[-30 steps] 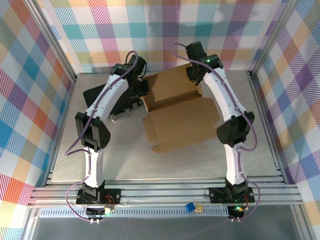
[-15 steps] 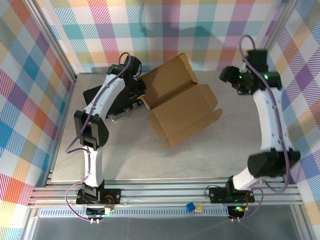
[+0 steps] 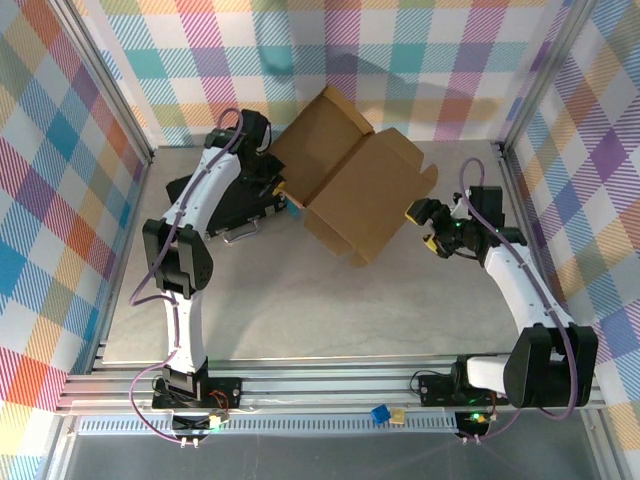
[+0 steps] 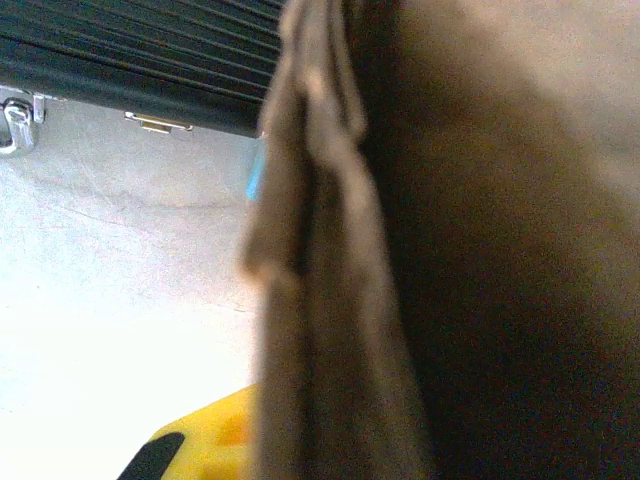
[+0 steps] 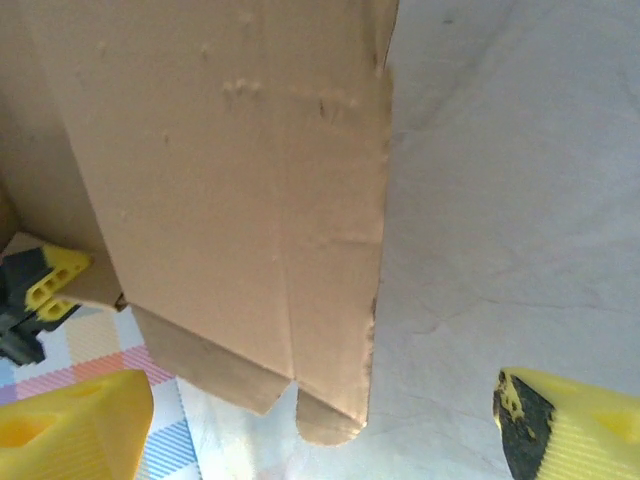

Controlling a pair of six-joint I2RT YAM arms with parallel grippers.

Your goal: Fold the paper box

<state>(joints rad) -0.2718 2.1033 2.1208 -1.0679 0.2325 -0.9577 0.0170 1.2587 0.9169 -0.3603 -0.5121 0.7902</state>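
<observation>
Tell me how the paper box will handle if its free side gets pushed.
Probably light for its size: the left gripper holds the paper box tilted up by one edge alone. Its panels look flat, so it likely folds at creases rather than flopping. A push from the open right gripper would probably swing it about that grip.

Paper box (image 3: 360, 195): brown cardboard, matt, small dents, rough cut edges. Tabletop (image 3: 300, 310): pale grey, matt, faintly mottled. Black case (image 4: 140, 50): ribbed, low sheen, shiny metal latch (image 4: 155, 123). Right gripper (image 5: 325, 425): finely ribbed yellow plastic fingers (image 5: 80, 430). Frame rails (image 3: 330, 385): brushed aluminium.
</observation>
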